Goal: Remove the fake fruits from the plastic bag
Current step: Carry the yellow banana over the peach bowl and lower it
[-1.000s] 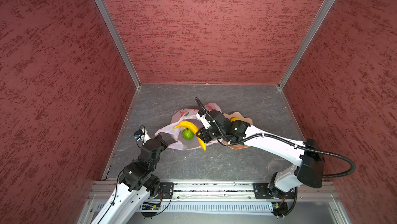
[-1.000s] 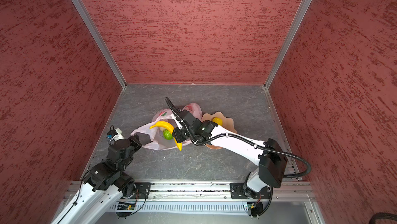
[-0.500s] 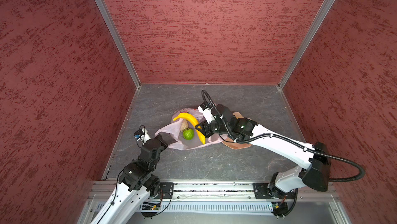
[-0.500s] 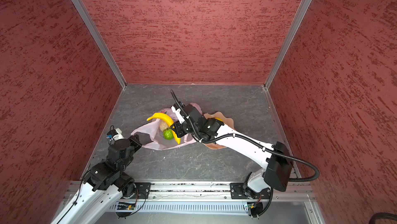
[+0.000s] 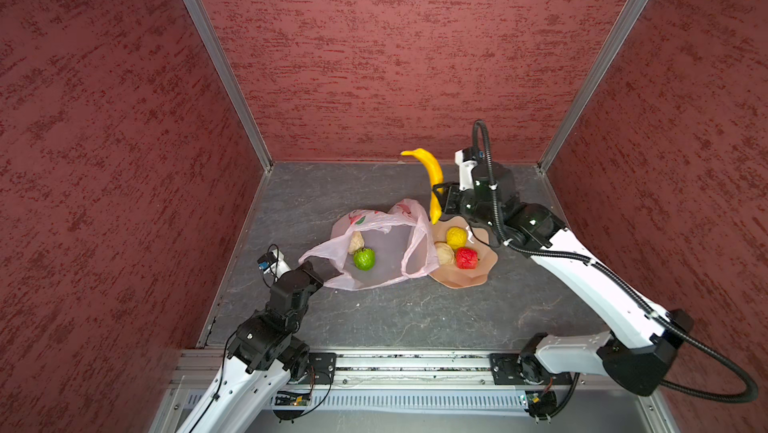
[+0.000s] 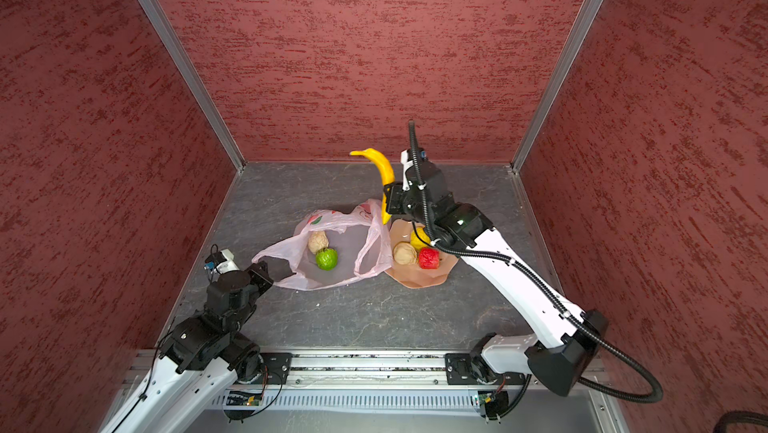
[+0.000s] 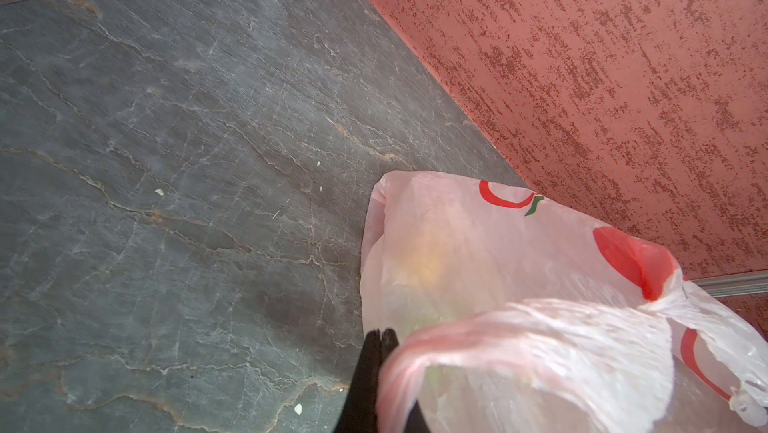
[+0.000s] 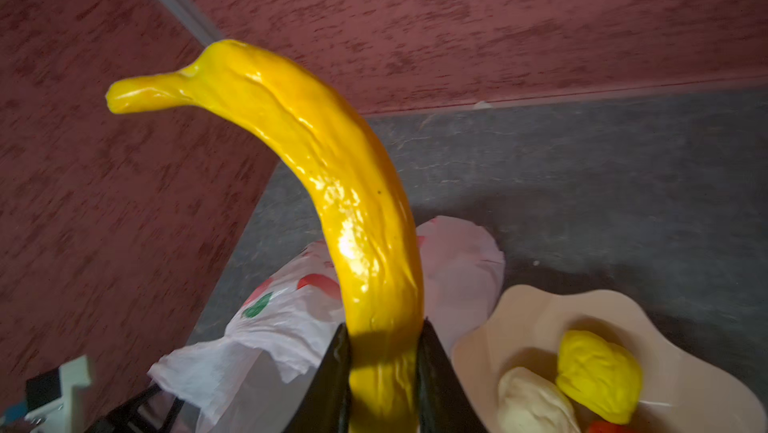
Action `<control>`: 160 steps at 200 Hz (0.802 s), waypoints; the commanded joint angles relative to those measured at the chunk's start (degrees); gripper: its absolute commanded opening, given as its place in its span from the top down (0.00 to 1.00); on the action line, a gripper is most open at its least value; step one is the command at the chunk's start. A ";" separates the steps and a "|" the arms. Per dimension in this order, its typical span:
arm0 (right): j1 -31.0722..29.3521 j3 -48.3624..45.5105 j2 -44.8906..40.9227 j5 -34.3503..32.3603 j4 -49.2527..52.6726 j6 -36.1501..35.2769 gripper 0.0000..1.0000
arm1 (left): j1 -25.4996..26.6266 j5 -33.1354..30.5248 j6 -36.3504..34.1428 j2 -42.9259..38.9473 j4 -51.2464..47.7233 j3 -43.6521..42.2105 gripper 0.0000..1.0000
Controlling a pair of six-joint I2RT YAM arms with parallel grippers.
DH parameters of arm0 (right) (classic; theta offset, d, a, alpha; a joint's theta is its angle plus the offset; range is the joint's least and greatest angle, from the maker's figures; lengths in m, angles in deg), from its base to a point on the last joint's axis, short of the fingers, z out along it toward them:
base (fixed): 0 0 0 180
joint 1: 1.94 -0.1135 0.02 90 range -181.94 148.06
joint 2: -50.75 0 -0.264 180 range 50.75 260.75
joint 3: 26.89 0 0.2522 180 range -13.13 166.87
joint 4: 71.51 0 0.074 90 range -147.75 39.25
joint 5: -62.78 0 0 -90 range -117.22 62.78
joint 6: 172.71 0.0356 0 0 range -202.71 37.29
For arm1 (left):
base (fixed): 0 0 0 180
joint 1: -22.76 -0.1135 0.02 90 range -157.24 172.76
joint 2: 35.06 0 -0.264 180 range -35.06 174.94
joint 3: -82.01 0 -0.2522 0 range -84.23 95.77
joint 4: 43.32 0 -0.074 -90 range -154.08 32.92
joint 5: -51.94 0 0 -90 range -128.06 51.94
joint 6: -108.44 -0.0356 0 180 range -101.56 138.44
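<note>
Two fake fruits remain inside the plastic bag (image 5: 365, 219): a green fruit (image 5: 364, 259) and a beige lump (image 5: 356, 242) touching it, both lying on the bag's lower film near its open mouth. Three more sit outside the bag in the bowl (image 5: 482, 275): a yellow round fruit (image 5: 457, 237), a second beige lump (image 5: 444, 253) and a red fruit (image 5: 466, 257). The bowl's rim lies under the bag's loop handle on the side away from the left gripper.

The sixth, the banana (image 5: 432, 173), is clear of the bag and raised above its far corner, beside the bowl. The right gripper (image 5: 439, 196) pinches it low down, jaws closed on its body. Its long axis stands nearly upright, stem end up, and the lower tip hangs below the jaws over the place where bag meets bowl. The left gripper (image 5: 309, 271), jaws pressed together, appears to pinch the bag's near corner, keeping the mouth stretched.

A second ago the banana lay low and nearly level across the bag's mouth; now it has swung up and out. Setting it down probably calls for tipping that axis flat over the bowl, and the right arm is the nearer one.
</note>
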 commanded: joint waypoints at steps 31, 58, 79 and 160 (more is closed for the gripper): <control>8.33 -10.48 -5.56 -9.58 9.19 9.38 0.78 | 0.29 -0.15 -0.45 -0.47 -1.07 0.14 0.94; 9.19 -16.45 -7.22 -11.95 10.14 13.46 0.78 | 0.29 -0.03 -0.31 -0.33 -1.33 -0.04 0.94; 9.38 -20.51 -8.11 -13.98 10.87 16.36 0.78 | 0.22 0.17 -0.19 -0.37 -1.79 -0.01 0.94; 10.92 -31.92 -9.46 -13.32 8.46 23.74 0.77 | 0.20 0.59 -0.48 -0.02 -1.48 -0.18 0.93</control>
